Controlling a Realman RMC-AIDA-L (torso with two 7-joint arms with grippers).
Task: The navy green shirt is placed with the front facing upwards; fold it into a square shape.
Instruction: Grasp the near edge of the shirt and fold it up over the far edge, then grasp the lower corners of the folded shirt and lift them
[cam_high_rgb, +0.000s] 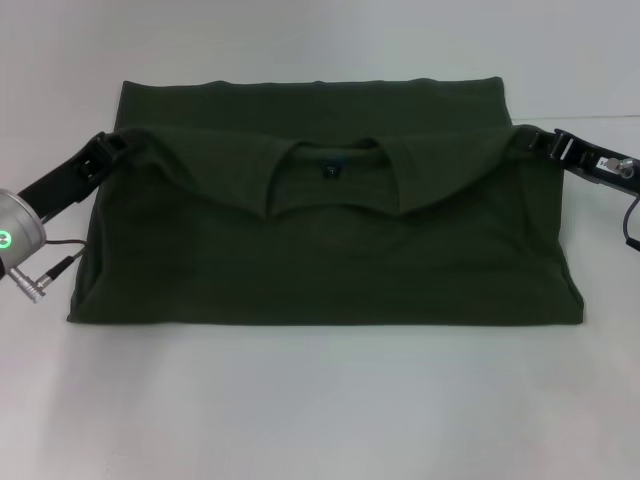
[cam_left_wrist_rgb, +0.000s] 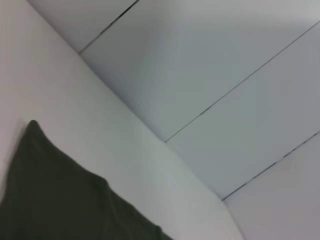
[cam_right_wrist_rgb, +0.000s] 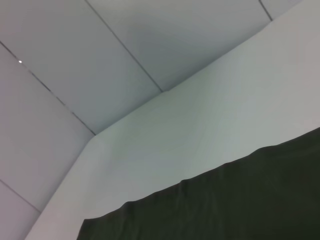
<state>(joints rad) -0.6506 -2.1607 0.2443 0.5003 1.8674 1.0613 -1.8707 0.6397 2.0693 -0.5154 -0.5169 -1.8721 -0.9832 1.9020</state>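
Observation:
The navy green shirt (cam_high_rgb: 330, 250) lies across the white table, its sides folded in so it forms a wide rectangle. Its collar end is doubled over away from me, with the round collar and small neck label (cam_high_rgb: 330, 171) showing. My left gripper (cam_high_rgb: 117, 143) pinches the left corner of that doubled-over layer, and my right gripper (cam_high_rgb: 527, 141) pinches the right corner. Both corners sit slightly lifted, and the layer sags between them. A dark cloth edge of the shirt (cam_left_wrist_rgb: 60, 200) fills a corner of the left wrist view, and the shirt (cam_right_wrist_rgb: 225, 210) shows likewise in the right wrist view.
The white table (cam_high_rgb: 320, 410) extends beyond the shirt toward me and on both sides. A cable and plug (cam_high_rgb: 50, 268) hang from my left arm beside the shirt's left edge. Panelled walls (cam_left_wrist_rgb: 225, 75) rise behind the table.

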